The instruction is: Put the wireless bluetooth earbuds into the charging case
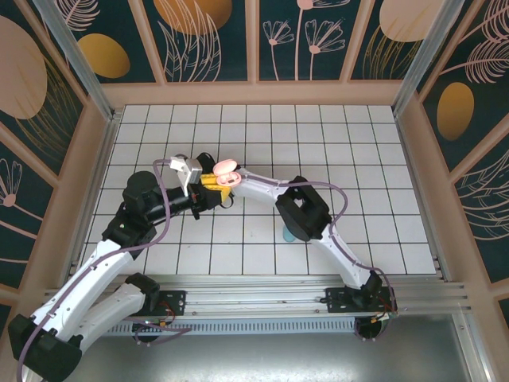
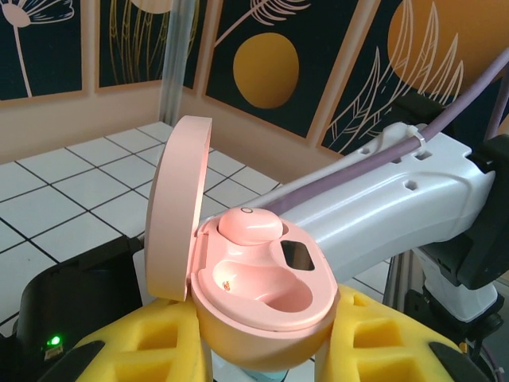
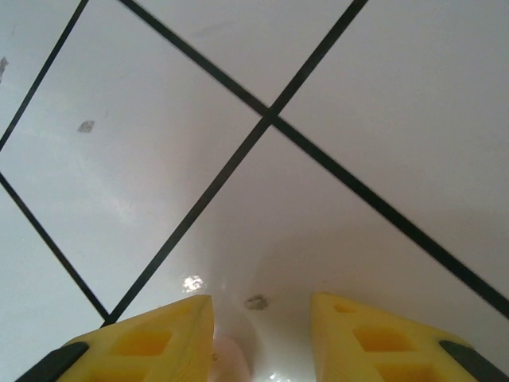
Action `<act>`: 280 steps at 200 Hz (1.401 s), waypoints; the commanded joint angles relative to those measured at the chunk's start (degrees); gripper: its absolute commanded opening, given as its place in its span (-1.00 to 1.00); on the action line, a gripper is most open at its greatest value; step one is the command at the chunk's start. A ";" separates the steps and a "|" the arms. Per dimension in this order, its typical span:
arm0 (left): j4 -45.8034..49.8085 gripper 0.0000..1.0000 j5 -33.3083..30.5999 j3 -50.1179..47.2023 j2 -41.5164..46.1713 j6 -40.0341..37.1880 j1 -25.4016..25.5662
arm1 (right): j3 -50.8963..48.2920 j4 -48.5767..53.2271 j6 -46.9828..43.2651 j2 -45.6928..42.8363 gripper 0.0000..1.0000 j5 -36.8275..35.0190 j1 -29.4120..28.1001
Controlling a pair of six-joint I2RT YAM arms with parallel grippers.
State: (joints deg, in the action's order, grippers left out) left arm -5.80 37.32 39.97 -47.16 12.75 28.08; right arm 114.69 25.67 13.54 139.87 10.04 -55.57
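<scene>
The left claw (image 2: pixel 262 354) pinches the open pink case (image 2: pixel 270 314). One pink earbud (image 2: pixel 249 225) sits inside it. The right claw (image 3: pixel 261 338) is spread over the surface (image 3: pixel 358 95). The next earbud should go straight down into the empty cup (image 2: pixel 238 280), gently.

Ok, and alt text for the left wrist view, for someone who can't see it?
An open pink charging case sits clamped between the yellow fingers of the left tool, lid raised on the left. One pink earbud sits in the far slot; the near slot is empty. The right arm's white link crosses behind.
</scene>
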 commanded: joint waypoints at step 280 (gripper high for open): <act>-6.10 -1.00 -0.72 1.43 -6.18 0.15 -0.16 | -53.99 -9.75 17.96 -36.47 -0.54 -7.08 21.35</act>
State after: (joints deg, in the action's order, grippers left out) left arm -7.97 35.48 39.97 -52.62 12.73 28.08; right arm 63.02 16.25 28.34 104.68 4.78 -35.64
